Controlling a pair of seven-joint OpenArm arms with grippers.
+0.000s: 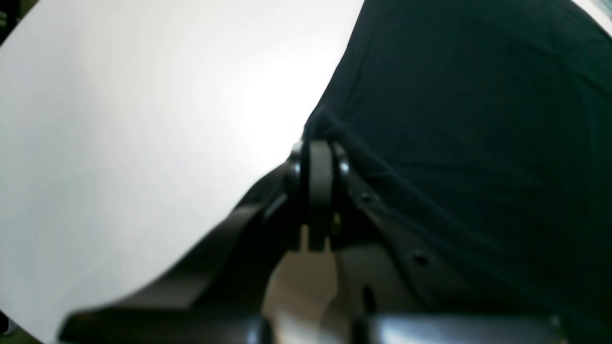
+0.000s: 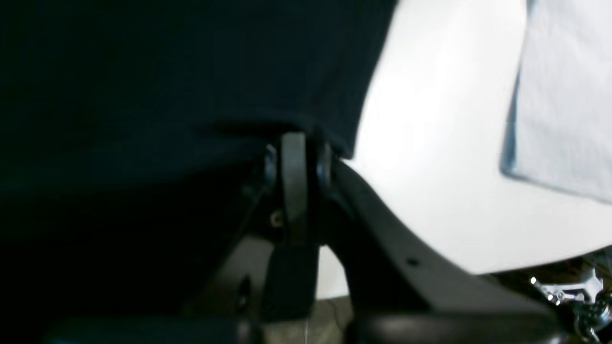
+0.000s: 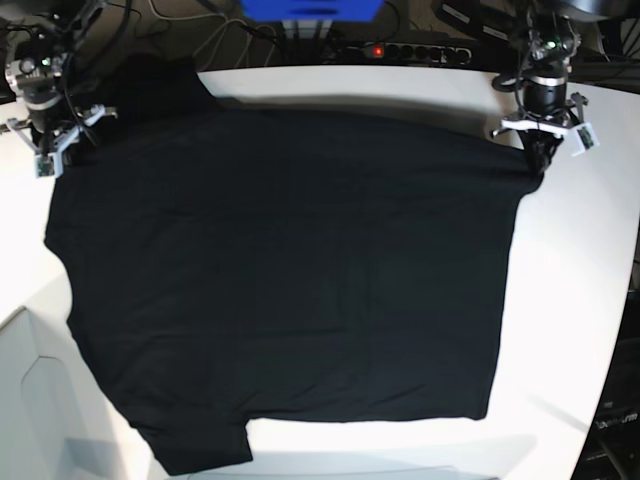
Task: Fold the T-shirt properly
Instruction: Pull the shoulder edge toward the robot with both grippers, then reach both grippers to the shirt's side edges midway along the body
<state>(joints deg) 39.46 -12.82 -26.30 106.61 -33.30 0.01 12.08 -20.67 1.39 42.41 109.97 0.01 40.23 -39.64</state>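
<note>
The black T-shirt [image 3: 290, 270] lies with its near part on the white table [image 3: 580, 300] and its far edge held up by both grippers, plain side up, with no print showing. My left gripper [image 1: 319, 143] is shut on the shirt's edge [image 1: 478, 143], at its far right corner in the base view [image 3: 535, 168]. At the far left corner my right gripper [image 2: 295, 138] is likewise pinched shut on the cloth's edge [image 2: 167, 71]. In the base view that gripper [image 3: 50, 160] stands over the shirt's edge, and its tips are hard to make out against the black cloth.
A pale blue cloth [image 2: 564, 95] lies on the table at the near left in the base view. A power strip [image 3: 400, 50] and cables run behind the table's far edge. The table's rounded edge [image 3: 615, 380] curves away at the right.
</note>
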